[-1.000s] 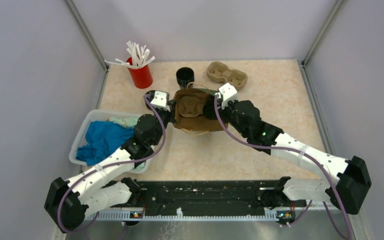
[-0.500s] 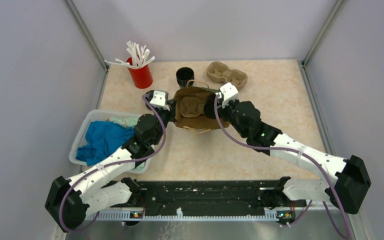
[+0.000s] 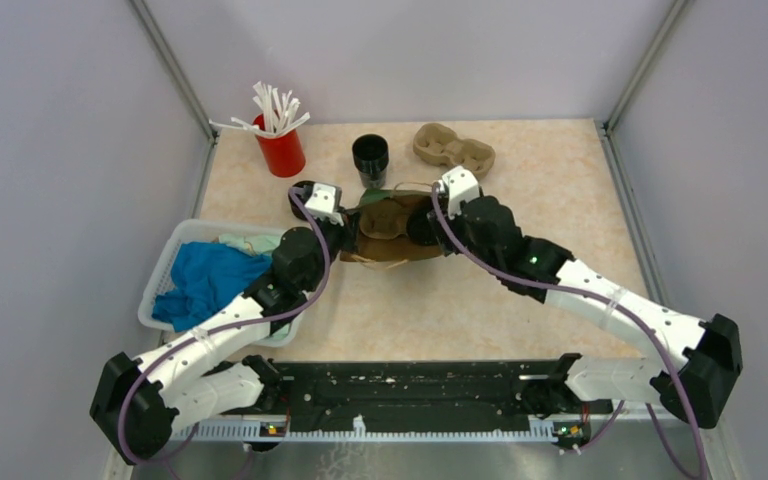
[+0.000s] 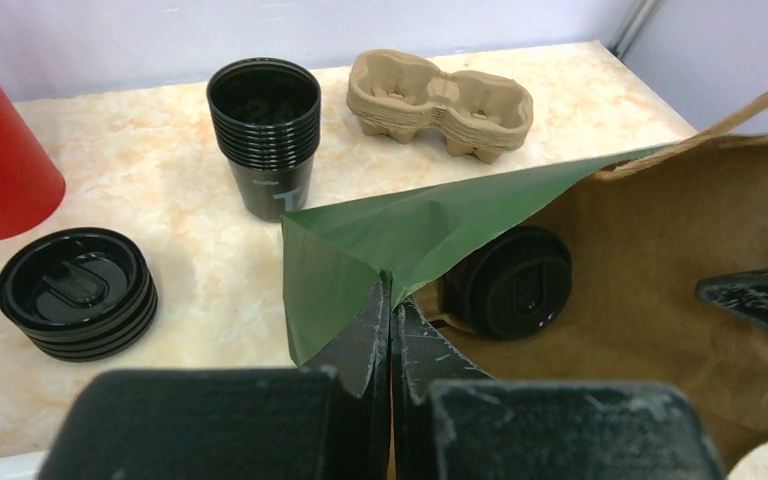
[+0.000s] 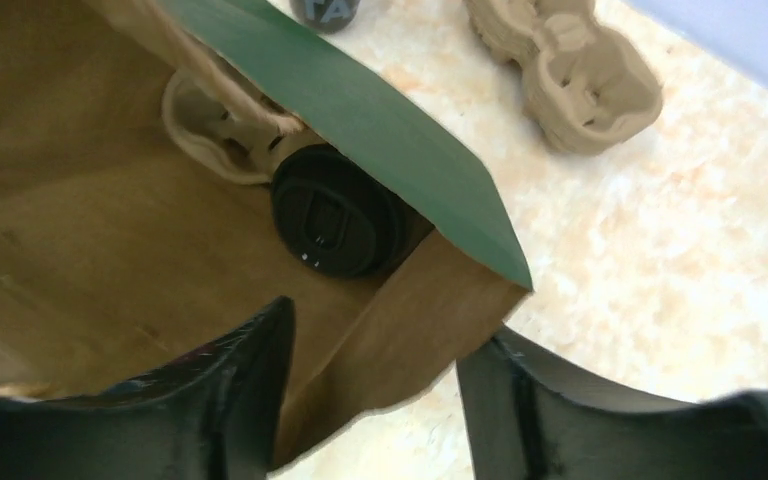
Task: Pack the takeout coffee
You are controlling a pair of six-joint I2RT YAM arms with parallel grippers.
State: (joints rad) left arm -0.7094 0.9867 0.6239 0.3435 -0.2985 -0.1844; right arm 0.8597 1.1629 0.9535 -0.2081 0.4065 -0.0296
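Packing nearly done: coffee cup (image 5: 338, 222) sits inside paper bag (image 4: 640, 250). left gripper (image 4: 390, 300) pinches the bag rim, right gripper (image 5: 380, 330) jaws apart, empty. Next, likely: close the bag.

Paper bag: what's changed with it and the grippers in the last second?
The right gripper opened and let go of the paper bag, whose mouth sagged narrower. The left gripper stays shut on its rim; red cup, black cup stack and spare tray are unmoved.
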